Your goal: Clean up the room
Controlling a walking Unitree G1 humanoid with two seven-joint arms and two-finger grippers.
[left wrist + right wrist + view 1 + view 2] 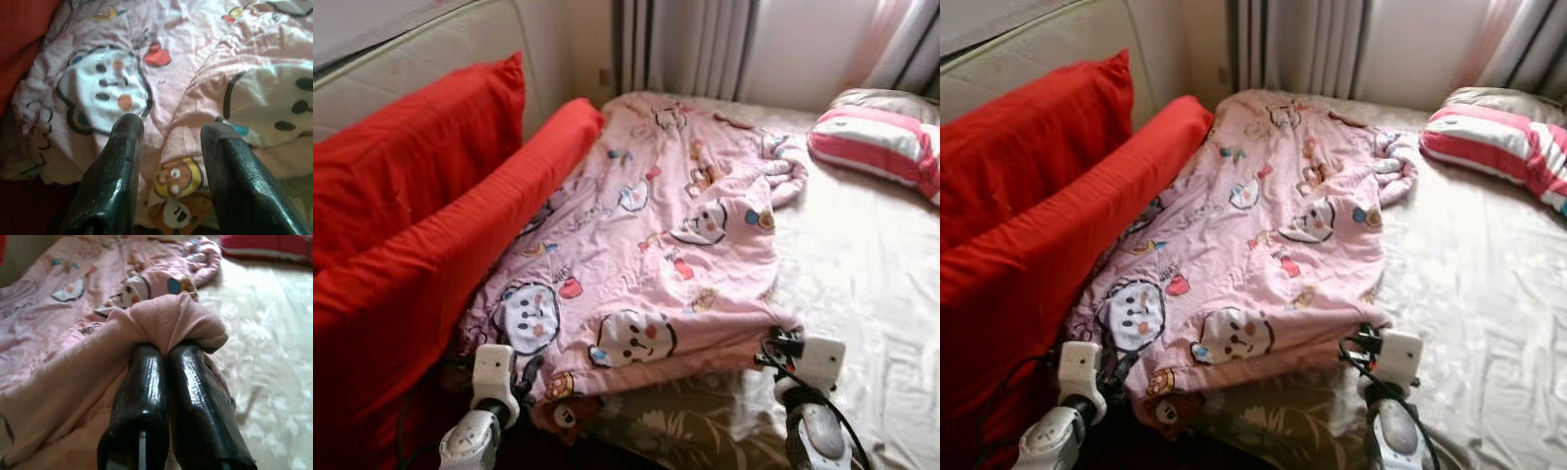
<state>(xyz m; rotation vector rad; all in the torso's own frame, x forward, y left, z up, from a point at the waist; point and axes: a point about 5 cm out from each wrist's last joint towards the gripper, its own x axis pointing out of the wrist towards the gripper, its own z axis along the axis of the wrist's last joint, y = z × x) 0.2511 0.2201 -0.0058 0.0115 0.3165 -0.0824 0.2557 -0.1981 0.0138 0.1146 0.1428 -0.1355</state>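
Observation:
A pink cartoon-print blanket [646,245] lies spread over the left half of the bed. My right gripper [164,350] is shut on a bunched corner of the blanket [171,323] at its near right edge; in the eye views that wrist sits at the blanket's near right corner [783,343]. My left gripper [171,129] is open, its two fingers [128,128] spread just above the blanket's near left edge by a white cartoon face [105,90]. Its wrist [494,377] is at the near left corner.
A long red bolster [440,264] and a red pillow [411,147] line the left side against the headboard. A pink-and-white striped pillow [881,142] lies at the far right. Bare cream sheet [862,274] covers the right half. Curtains [685,44] hang behind.

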